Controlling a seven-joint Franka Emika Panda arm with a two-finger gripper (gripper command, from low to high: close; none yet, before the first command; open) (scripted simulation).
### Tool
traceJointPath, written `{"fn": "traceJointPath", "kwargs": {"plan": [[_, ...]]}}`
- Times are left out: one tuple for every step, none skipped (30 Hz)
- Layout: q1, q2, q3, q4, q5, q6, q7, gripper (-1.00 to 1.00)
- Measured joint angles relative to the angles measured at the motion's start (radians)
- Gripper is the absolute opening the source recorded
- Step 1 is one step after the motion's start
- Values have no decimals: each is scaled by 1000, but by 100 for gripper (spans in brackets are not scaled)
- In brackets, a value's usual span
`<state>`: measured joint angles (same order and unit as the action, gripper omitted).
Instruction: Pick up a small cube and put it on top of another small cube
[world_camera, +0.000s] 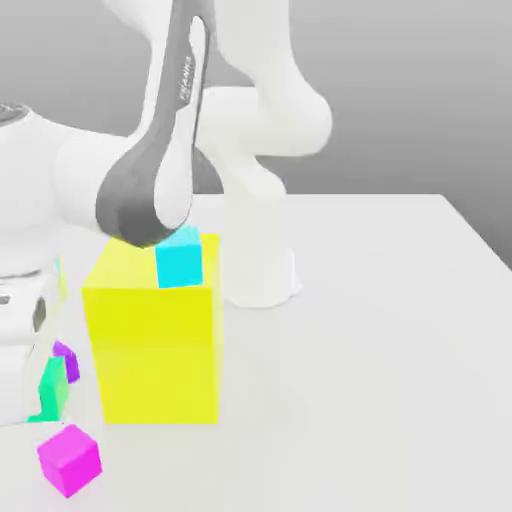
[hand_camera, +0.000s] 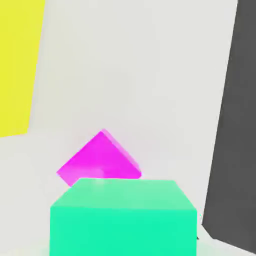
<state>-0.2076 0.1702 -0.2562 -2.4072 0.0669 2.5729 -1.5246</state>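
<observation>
Small teal-green cube (hand_camera: 123, 232), one – pinched in the claw (world_camera: 44, 402), at its tips; magenta cube (world_camera: 70, 460), one – lower and near the exterior view's left edge, the likely though unconfirmed base for stacking.

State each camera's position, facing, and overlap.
Exterior view: off the arm, looking slightly down across the pale table; shows the white Panda arm and its base.
Hand view: on the hand, looking past the small teal-green cube, close in front, to the table.
Shared: teal-green cube, small magenta cube, large yellow block, table.
</observation>
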Motion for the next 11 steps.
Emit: {"fn": "traceJointPath", "kwargs": {"plan": [[-6,6,3,-3,8,8,-27,-100],[-11,20,8,-4,17,23,-45,-100],[-15,40,13,-3,28,43,-58,-100],[-20,64,20,-2,40,65,-70,-100],[-26,89,28,-1,53,88,-81,-100],[-33,115,37,1,68,112,-92,-100],[-42,143,48,2,83,136,-104,-100],[-47,158,54,3,92,149,-110,100],[-47,158,54,3,92,149,-110,100],[-47,158,54,3,92,149,-110,100],[-47,158,54,3,92,149,-110,100]]}}
